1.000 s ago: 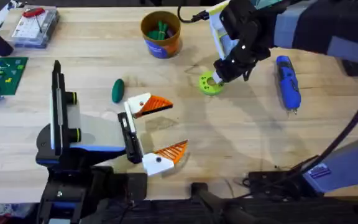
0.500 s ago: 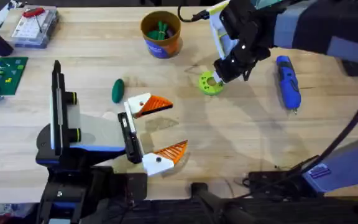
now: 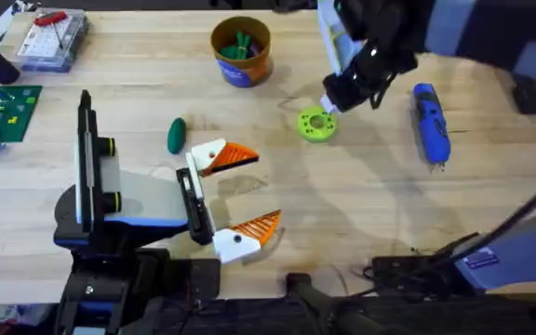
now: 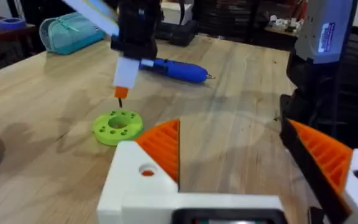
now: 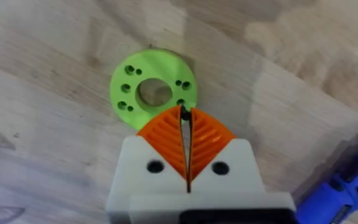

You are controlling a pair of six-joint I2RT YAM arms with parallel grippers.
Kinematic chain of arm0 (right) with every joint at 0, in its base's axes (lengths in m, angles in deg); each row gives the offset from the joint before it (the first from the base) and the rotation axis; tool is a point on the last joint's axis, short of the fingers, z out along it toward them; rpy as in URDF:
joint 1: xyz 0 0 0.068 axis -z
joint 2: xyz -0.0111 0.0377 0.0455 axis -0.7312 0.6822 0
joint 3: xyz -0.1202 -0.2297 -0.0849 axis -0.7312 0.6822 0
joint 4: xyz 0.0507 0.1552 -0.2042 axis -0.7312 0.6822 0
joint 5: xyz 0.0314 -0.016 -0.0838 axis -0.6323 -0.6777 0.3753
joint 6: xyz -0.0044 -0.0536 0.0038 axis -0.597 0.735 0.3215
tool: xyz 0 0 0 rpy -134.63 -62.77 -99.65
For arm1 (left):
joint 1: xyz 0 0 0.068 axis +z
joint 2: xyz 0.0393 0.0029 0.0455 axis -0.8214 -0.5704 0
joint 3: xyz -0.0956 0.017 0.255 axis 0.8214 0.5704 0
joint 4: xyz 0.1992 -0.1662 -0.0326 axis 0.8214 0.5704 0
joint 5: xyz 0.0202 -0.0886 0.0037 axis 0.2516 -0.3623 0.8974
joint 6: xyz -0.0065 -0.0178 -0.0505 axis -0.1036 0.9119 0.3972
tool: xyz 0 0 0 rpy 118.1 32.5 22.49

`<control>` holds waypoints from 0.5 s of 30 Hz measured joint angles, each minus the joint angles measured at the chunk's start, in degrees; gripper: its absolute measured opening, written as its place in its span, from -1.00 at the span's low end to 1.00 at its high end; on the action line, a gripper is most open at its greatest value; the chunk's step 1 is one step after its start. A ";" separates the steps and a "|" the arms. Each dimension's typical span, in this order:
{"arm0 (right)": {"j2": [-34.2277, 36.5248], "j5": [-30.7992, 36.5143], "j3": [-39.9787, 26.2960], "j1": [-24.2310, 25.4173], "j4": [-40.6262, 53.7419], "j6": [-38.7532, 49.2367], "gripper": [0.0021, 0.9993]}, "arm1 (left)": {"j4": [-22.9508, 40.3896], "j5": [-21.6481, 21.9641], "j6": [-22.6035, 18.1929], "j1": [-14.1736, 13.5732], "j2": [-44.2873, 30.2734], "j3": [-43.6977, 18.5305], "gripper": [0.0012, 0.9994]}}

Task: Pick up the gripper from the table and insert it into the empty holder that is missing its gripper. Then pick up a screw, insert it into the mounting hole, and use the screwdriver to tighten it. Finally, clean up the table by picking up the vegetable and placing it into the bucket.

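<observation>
My right gripper (image 3: 331,100) hangs just above the lime-green ring (image 3: 316,125) with its fingers shut on a small dark screw (image 5: 184,113); the screw's tip points down at the ring (image 5: 153,93). The blue screwdriver (image 3: 430,123) lies to the ring's right on the table (image 3: 370,195). The dark green vegetable (image 3: 176,135) lies left of centre, and the orange-and-blue bucket (image 3: 241,51) stands at the back. My left gripper (image 3: 249,189) rests open near the front, beside the vegetable. The orange-and-white finger to be screwed on is already in its holder on my left gripper.
A clear parts box (image 3: 52,37) and a green board (image 3: 3,110) sit at the far left. The bucket holds some green pieces. Bare wood lies between the ring and the front edge.
The right gripper has lifted slightly up and back from the ring, keeping the screw. The left arm has not moved.
</observation>
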 joint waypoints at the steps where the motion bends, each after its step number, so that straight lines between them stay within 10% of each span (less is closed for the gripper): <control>1: -0.60 -0.01 -0.87 0.00 0.71 0.00 -1.00 | 0.00 0.00 0.00 0.00 0.00 0.00 0.99; 15: -5.46 0.05 -20.60 -3.12 18.65 1.49 -1.00 | 0.00 0.00 0.02 0.00 0.00 0.00 0.99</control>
